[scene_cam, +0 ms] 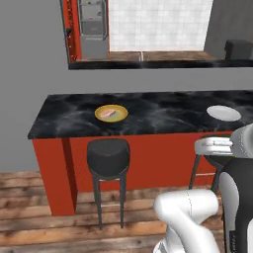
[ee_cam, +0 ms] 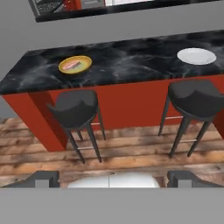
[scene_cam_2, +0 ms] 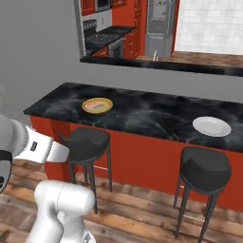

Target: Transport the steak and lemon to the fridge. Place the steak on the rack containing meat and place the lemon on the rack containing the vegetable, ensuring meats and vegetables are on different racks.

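The steak (scene_cam: pixel 109 113) is lying on a yellow plate (scene_cam: pixel 120 112) near the left end of a black marble counter (scene_cam: pixel 163 116); in the right base view the steak (scene_cam_2: pixel 96 105) is showing as a pink slab at the centre of the plate (scene_cam_2: pixel 108 105), and in the hand view the steak (ee_cam: pixel 72 65) is sitting on the plate (ee_cam: pixel 85 62) toward the upper left. A white plate (scene_cam_2: pixel 211 126) is resting on the counter well apart from the yellow one, toward the right end. Two dark stools (ee_cam: pixel 74 107) are standing on the wood floor (ee_cam: pixel 127 151) against the red counter front, one below each plate. The gripper (ee_cam: pixel 112 177) is standing wide open and is holding nothing; its two dark fingertips (ee_cam: pixel 43 178) are showing far apart at the bottom of the hand view, over the floor and well short of the counter. Beyond the counter, a pass-through is opening onto a kitchen with a steel fridge (scene_cam_2: pixel 158 23).
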